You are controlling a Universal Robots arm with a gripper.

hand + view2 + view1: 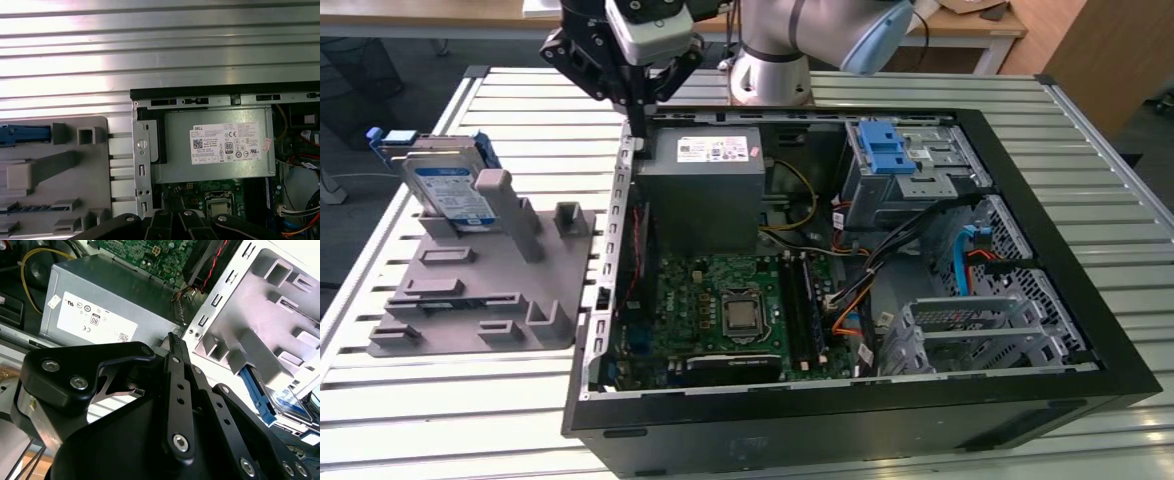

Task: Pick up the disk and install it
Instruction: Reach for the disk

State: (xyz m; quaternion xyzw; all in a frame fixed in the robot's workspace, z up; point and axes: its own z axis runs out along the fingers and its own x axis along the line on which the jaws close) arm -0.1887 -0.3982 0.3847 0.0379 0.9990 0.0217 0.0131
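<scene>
Plainly, the pick-up is not yet done: the disk (451, 190) stands upright on edge in the grey fixture (480, 300) on the slatted worktop (454, 420), at the exterior view's left, outside the open computer case (1107, 330) and well apart from the tool (640, 120). The tool hangs over the case's wall nearest the fixture, just beside the power supply (707, 190). Its fingers are drawn together and hold nothing. As I judge it, the work is at the approach stage. Because the disk sits upright, its top edge and blue side rails are free, while its lower part is held in the fixture's slot. As for writing, the disk carries a blue-and-white label facing outward in the exterior view, and a corner of that label (287, 407) also appears in the second wrist view. The power supply bears a white sticker (225, 145) with dark print and a row of round marks, seen in both wrist views. A small white tag sits near its corner (54, 301).
</scene>
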